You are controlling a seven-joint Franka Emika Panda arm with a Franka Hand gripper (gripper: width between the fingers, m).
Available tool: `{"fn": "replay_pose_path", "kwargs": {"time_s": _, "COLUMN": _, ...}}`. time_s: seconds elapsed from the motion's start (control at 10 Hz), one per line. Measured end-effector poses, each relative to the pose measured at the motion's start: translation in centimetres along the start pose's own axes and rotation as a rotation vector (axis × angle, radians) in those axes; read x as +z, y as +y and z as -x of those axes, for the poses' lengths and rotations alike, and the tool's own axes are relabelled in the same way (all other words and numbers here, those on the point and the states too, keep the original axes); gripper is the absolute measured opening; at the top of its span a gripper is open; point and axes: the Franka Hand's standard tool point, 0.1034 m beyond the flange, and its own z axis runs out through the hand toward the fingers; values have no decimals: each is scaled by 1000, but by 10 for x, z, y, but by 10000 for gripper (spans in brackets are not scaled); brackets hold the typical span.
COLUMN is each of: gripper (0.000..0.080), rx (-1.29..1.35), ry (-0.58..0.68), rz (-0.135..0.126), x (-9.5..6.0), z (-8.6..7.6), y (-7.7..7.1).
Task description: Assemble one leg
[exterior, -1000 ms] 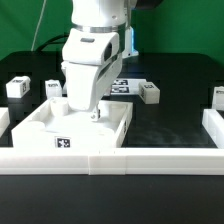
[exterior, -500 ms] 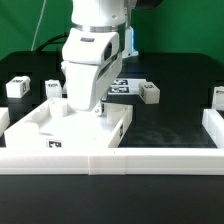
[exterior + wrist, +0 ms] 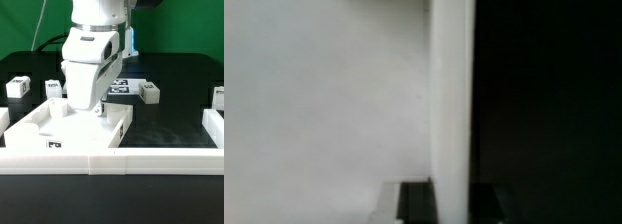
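Observation:
The big white tray-like part (image 3: 40, 125) lies at the exterior view's front left, against the white fence. My gripper (image 3: 100, 112) is down at the tray's back wall. In the wrist view the gripper (image 3: 452, 192) has one dark finger on each side of the tray's raised wall (image 3: 450, 90) and is shut on it, with the tray's flat face (image 3: 331, 100) beside it. Small white legs with tags stand loose on the black table: one (image 3: 17, 87) at far left, one (image 3: 54, 90) behind the tray, one (image 3: 150, 93) right of the arm, one (image 3: 219, 95) at the right edge.
A white fence (image 3: 120, 160) runs along the table's front and turns back at the right (image 3: 213, 125). The marker board (image 3: 122, 85) lies behind the arm. A green backdrop closes off the far side.
The tray has shifted a little: the tag on its front wall moved toward the exterior view's left and lower. The arm stays low at the tray's back wall.

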Motion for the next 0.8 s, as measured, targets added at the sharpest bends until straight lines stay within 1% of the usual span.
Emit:
{"fn": "replay_pose_path", "kwargs": {"time_s": 0.2, "gripper": 61, "rx": -6, "ry": 0, "rz": 1, "x": 0, "z": 0, "y": 0}}
{"fn": "replay_pose_path", "kwargs": {"time_s": 0.3, "gripper": 61, "rx": -84, "ry": -3, "rz": 5, "x": -1, "z": -4, "y": 1}}
{"fn": "replay_pose_path", "kwargs": {"time_s": 0.4, "gripper": 61, "rx": -114, "ry": -7, "rz": 5, "x": -2, "z": -12, "y": 0}}
{"fn": "replay_pose_path", "kwargs": {"time_s": 0.6, "gripper": 61, "rx": -130, "ry": -10, "rz": 7, "x": -1, "z": -16, "y": -1}}
{"fn": "replay_pose_path", "kwargs": {"time_s": 0.7, "gripper": 61, "rx": -152, "ry": -12, "rz": 9, "x": 0, "z": -20, "y": -2}}
{"fn": "replay_pose_path", "kwargs": {"time_s": 0.8, "gripper": 61, "rx": -149, "ry": -12, "rz": 10, "x": 0, "z": -19, "y": -2}}
